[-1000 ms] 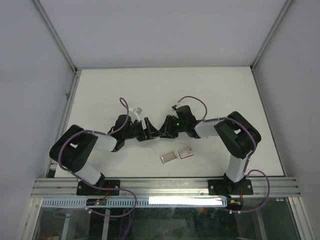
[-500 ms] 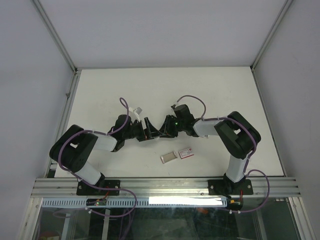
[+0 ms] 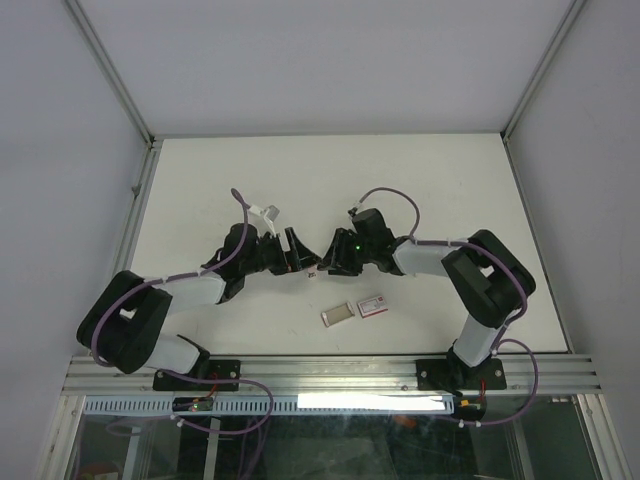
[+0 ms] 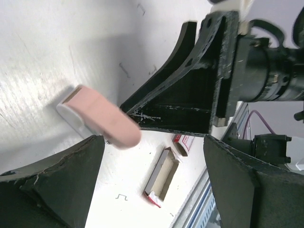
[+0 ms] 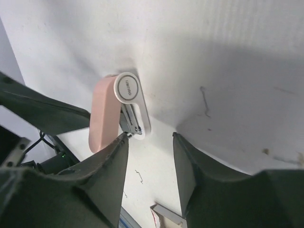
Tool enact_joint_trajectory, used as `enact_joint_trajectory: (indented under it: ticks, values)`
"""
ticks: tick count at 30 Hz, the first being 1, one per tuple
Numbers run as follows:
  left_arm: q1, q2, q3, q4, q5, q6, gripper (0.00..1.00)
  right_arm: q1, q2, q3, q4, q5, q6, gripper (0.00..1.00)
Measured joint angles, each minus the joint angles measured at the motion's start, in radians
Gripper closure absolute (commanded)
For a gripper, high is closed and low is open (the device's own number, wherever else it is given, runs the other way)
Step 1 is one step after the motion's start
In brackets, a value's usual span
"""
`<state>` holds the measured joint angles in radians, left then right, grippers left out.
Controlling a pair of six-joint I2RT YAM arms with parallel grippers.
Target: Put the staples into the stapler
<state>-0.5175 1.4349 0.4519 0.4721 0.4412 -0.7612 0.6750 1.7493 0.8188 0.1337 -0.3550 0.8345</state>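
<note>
Right wrist view, pink stapler just beyond right gripper, fingers parted, empty, left gripper spread wide, empty.

A short grey word is printed on the round white end of the pink stapler, running sideways in the right wrist view; its letters are too blurred to make out. The red-pink staples box carries a white label, and whatever is printed there is too small to read in the top view or the left wrist view. No other writing is legible
</note>
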Motion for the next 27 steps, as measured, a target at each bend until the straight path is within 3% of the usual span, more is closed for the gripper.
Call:
enact_joint_trajectory:
  ticks: [6, 14, 27]
  values:
    - [0.0, -0.075, 0.05, -0.101, -0.089, 0.072, 0.14, -0.026, -0.071, -0.037, -0.054, 0.032, -0.026, 0.54]
    - [0.0, -0.014, 0.116, -0.219, -0.172, 0.158, 0.21, -0.04, -0.116, -0.089, -0.061, 0.052, -0.032, 0.54]
    - [-0.063, 0.116, 0.174, -0.287, -0.262, 0.215, 0.54, -0.036, -0.157, -0.102, -0.059, 0.068, -0.064, 0.55]
